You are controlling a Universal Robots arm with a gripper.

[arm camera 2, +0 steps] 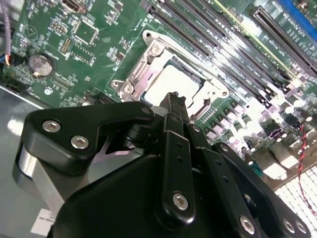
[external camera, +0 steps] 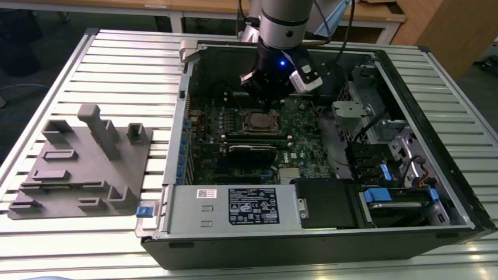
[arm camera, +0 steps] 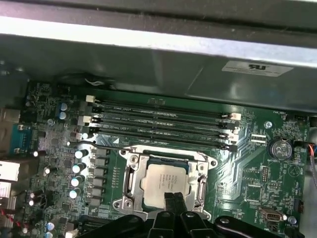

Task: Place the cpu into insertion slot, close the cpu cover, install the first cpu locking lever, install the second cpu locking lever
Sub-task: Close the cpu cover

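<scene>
Pincer [arm camera: 173,198] fingertips are pressed together with nothing between them, forming one narrow black point aimed at the edge of the cpu [arm camera: 166,179]. Closed like this, it looks suited to pushing or nudging rather than grasping. The cpu, a dull silver square, lies flat inside the insertion slot [arm camera: 208,161] on the green motherboard [arm camera: 247,163], within an open computer case [external camera: 404,70] that sits on the slatted table [external camera: 116,64]. The cpu cover [arm camera: 132,178], a silvery frame, appears to lie down around the chip, whose top shows through its window. A thin dark rod [arm camera: 148,145] sticks out and up from the slot's corner; whether it is a locking lever is hard to tell. The pincer's own body hides the slot's near edge in both wrist views, so contact there cannot be confirmed.
</scene>
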